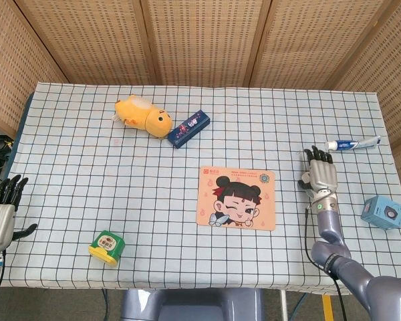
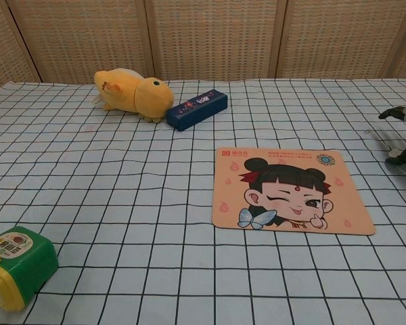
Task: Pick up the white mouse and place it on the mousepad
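Observation:
The mousepad (image 1: pixel 237 198) (image 2: pixel 291 189), peach with a cartoon girl, lies flat at mid-table with nothing on it. My right hand (image 1: pixel 319 175) (image 2: pixel 404 139) hovers just right of the pad, palm down with fingers curled. The white mouse does not show clearly in either view. The cloth where it lay a moment ago is bare, so the hand holds it under the palm. My left hand (image 1: pixel 1 214) hangs off the table's left edge, fingers apart and holding nothing.
A yellow plush toy (image 1: pixel 144 115) and a dark blue box (image 1: pixel 188 128) lie at the back left. A toothpaste tube (image 1: pixel 351 143) sits beyond the right hand, a light blue box (image 1: pixel 383 212) at its right. A green-and-yellow tub (image 1: pixel 107 247) stands front left.

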Motion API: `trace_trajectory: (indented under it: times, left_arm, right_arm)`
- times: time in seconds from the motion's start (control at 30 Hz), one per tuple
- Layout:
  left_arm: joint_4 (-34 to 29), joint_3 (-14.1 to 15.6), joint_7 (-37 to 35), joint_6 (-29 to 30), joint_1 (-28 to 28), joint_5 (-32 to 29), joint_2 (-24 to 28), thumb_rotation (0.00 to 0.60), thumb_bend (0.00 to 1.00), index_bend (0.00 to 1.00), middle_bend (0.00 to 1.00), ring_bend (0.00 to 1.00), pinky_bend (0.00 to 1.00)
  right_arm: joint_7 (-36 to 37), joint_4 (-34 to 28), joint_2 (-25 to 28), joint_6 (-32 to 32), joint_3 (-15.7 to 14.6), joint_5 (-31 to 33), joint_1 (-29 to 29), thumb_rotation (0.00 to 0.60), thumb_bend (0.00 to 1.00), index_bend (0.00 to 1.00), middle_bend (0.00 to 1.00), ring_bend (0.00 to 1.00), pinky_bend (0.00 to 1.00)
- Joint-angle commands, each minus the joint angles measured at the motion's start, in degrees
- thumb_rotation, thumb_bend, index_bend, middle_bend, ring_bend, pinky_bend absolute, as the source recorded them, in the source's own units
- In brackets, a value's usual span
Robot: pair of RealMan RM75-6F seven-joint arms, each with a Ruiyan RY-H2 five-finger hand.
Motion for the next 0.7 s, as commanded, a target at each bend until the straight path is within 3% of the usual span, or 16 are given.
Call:
trace_trajectory:
  times: [0.03,0.7]
  left_arm:
    - [-0.03,0.01,0.11,0.10,-0.01,0.07,-0.02,0.600,0.03,0.00,0.00,0.00,0.00]
    - [0.18,0.25,0.86,0.22,-0.26,0.40,-0.53,0.600,0.03,0.00,0.00,0.00,0.00]
  right_arm:
    - [-0.03,1.36,-0.58,-0.74,0.47,0.44,0.67,0.600,0.43,0.14,0.00,0.00,0.00]
    - [-1.51,11.23,-2.13,-7.53,3.11,3.91,3.38,0.600,0.43,0.14,0.00,0.00,0.00]
